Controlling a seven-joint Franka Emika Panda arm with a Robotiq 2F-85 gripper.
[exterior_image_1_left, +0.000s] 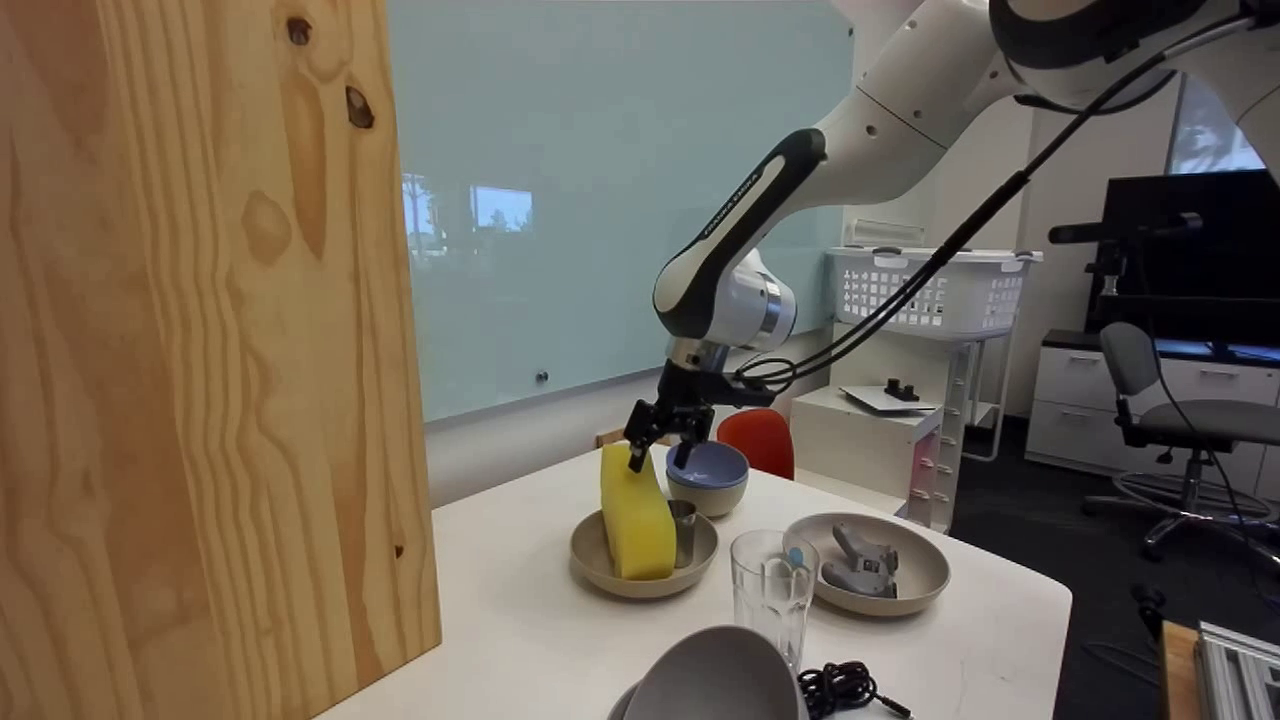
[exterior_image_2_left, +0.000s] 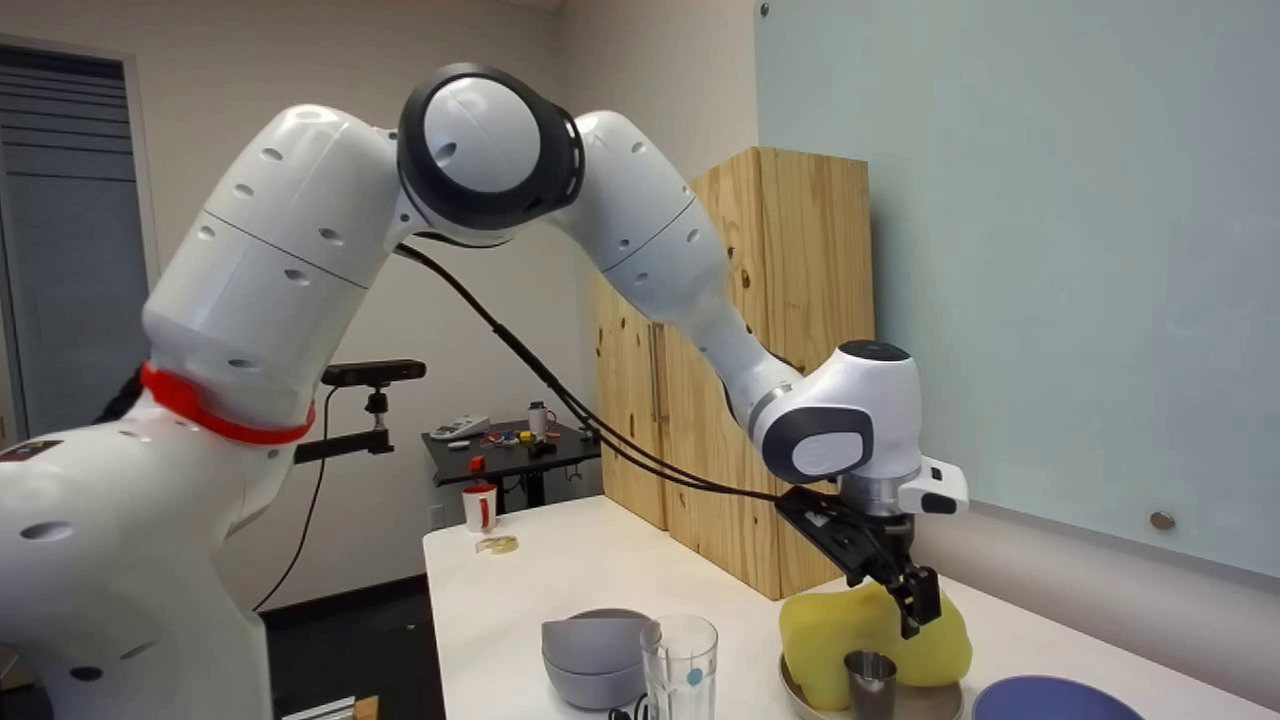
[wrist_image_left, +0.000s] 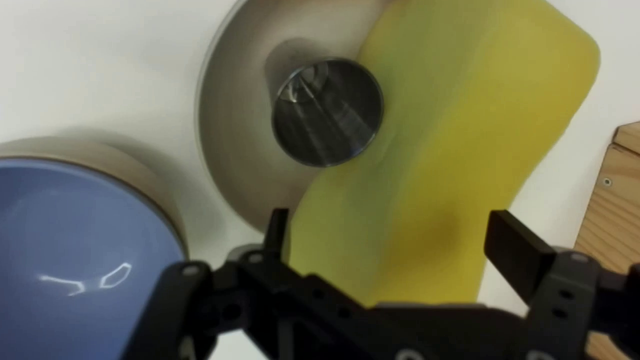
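A large yellow sponge (exterior_image_1_left: 638, 525) stands on edge in a beige plate (exterior_image_1_left: 590, 562), seen in both exterior views. Beside it in that plate is a metal cup (wrist_image_left: 327, 112), upright and with its mouth facing up in the wrist view. My gripper (wrist_image_left: 388, 227) is open above the sponge's near end, with one finger to each side of it in the wrist view. The left finger (wrist_image_left: 276, 232) lies close to the sponge's edge; whether they touch I cannot tell. A blue-lined bowl (wrist_image_left: 85, 240) stands just left of the plate there.
A clear glass (exterior_image_1_left: 775, 590) and grey bowls (exterior_image_1_left: 715, 680) stand toward the front, near a coiled black cable (exterior_image_1_left: 845, 688). Another plate (exterior_image_1_left: 925, 548) holds a grey game controller (exterior_image_1_left: 865, 568). A tall wooden cabinet (exterior_image_2_left: 815, 350) rises by the sponge; a glass board (exterior_image_1_left: 620, 200) covers the wall.
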